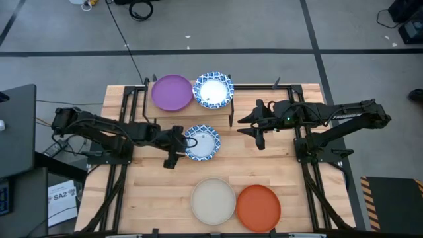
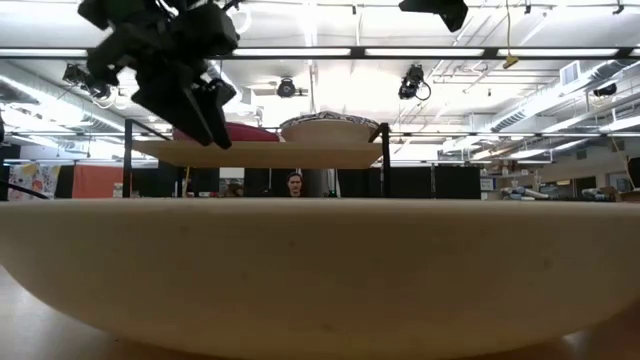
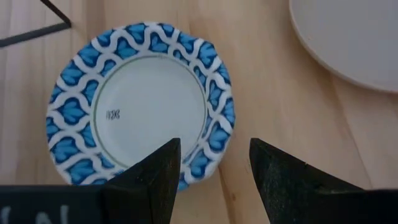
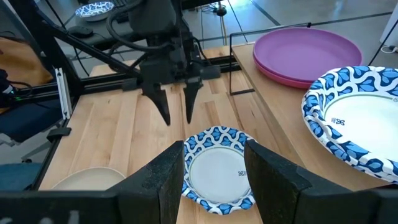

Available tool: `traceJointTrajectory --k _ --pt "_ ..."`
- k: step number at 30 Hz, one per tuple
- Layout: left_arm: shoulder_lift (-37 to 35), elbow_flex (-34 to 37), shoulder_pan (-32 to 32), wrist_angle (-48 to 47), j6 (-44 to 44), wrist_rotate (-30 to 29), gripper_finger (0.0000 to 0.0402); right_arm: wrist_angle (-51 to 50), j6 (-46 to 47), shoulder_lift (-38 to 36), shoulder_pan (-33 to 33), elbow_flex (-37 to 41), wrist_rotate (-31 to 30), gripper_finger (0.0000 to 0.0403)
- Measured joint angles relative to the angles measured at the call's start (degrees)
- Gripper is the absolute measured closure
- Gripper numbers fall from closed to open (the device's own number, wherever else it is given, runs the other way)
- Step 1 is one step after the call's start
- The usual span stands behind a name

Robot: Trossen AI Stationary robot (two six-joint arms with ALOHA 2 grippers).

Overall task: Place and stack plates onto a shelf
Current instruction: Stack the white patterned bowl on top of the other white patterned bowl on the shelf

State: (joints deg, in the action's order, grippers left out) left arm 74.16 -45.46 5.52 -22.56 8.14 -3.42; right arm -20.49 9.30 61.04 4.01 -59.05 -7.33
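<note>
On the shelf [image 1: 147, 99] lie a purple plate [image 1: 172, 92], with a pink rim showing under it in the right wrist view [image 4: 292, 73], and a blue-rimmed white plate [image 1: 213, 90]. A smaller-looking blue-rimmed plate [image 1: 201, 143] lies flat on the table in front of the shelf. My left gripper [image 1: 178, 144] is open and hovers over that plate's left rim [image 3: 205, 158], raised off the table [image 2: 195, 100]. My right gripper [image 1: 244, 125] is open and raised to the right of this plate, pointing toward it [image 4: 214, 149].
A beige plate [image 1: 213, 200] and an orange plate [image 1: 258, 206] lie side by side at the table's near edge; the beige one fills the low view's foreground [image 2: 320, 270]. The shelf's black legs [image 4: 239, 62] stand just behind the loose plate. A person [image 2: 295, 183] shows far behind the table.
</note>
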Motion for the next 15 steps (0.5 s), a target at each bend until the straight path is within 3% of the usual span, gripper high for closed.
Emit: traceJointTrajectory --k 4,15 --pt "1.5 2.2 0.0 4.7 0.0 0.0 0.0203 -0.1 0.0 0.0 0.0 0.0 0.0 0.0229" --pt "8.4 3.1 0.0 6.2 2.7 0.0 0.0203 -0.2 0.0 0.4 0.0 0.0 0.0 0.0229"
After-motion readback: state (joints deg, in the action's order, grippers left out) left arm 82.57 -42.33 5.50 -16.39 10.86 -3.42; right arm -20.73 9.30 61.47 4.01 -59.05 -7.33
